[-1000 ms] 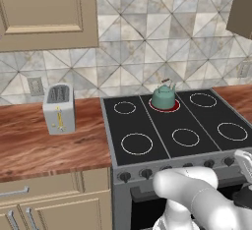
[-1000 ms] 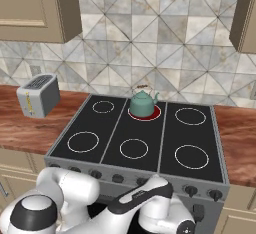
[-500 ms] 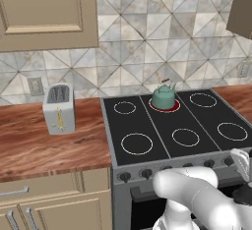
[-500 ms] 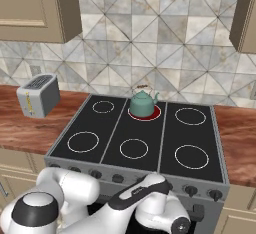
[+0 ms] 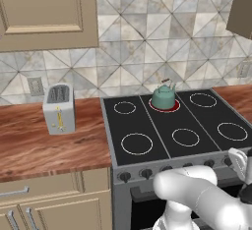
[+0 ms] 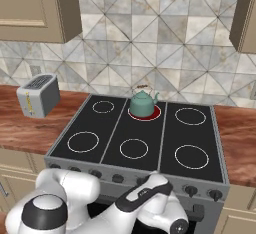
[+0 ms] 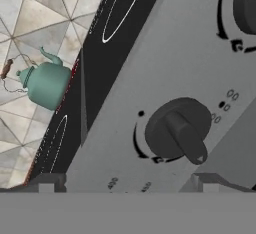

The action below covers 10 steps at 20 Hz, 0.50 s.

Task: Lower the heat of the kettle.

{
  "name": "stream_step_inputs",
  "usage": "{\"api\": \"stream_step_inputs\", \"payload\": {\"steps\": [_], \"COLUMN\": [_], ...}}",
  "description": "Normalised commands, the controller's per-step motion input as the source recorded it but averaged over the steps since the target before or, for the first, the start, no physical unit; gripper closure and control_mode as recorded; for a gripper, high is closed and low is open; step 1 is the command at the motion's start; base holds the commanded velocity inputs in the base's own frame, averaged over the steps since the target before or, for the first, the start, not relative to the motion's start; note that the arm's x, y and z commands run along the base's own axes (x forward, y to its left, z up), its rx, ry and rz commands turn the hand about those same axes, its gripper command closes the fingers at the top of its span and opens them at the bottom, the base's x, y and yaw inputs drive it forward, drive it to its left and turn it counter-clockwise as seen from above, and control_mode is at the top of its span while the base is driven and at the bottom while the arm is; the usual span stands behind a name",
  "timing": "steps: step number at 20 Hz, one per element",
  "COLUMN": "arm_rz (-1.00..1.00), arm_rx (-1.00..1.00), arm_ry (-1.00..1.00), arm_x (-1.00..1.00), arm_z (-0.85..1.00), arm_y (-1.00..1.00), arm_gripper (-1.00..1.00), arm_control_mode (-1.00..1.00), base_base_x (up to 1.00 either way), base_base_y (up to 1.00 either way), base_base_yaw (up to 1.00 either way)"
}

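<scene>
Gripper (image 7: 125, 183) open, its two fingertips standing wide apart at the foot of the hand view, nothing between them. It faces the stove's front panel, close on one dark knob (image 7: 176, 133); knob's ridge runs slantwise in that rolled view. A second knob (image 7: 245, 3) sits at the frame's corner.

Since half a second ago: arm's forearm has shifted slightly lower along the stove front; kettle, toaster and stove unchanged.

Count: one kettle (image 5: 163, 96), one toaster (image 5: 59, 108), one stove (image 5: 147, 126) with six burner rings, one of them glowing red.

Kettle sits upright on the red back-middle burner (image 6: 146, 113). In the right base view its spout points right, towards the back right ring; arched handle runs over the top in line with the spout. Toaster stands on the wooden bench (image 5: 44, 148), left of the stove, well apart from the kettle.
</scene>
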Motion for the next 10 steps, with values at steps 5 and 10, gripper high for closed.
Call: {"api": "stream_step_inputs", "payload": {"steps": [5, 10], "arm_rz": [0.05, 0.06], "arm_rx": [0.04, 0.04], "arm_ry": [-0.05, -0.05], "arm_x": [0.02, 0.00], "arm_z": [-0.10, -0.09], "arm_y": [-0.19, -0.27], "arm_gripper": [-1.00, -1.00], "arm_control_mode": [-1.00, -1.00], "base_base_x": [0.00, 0.00], "base_base_y": [0.00, 0.00], "base_base_yaw": [0.00, 0.00]}}
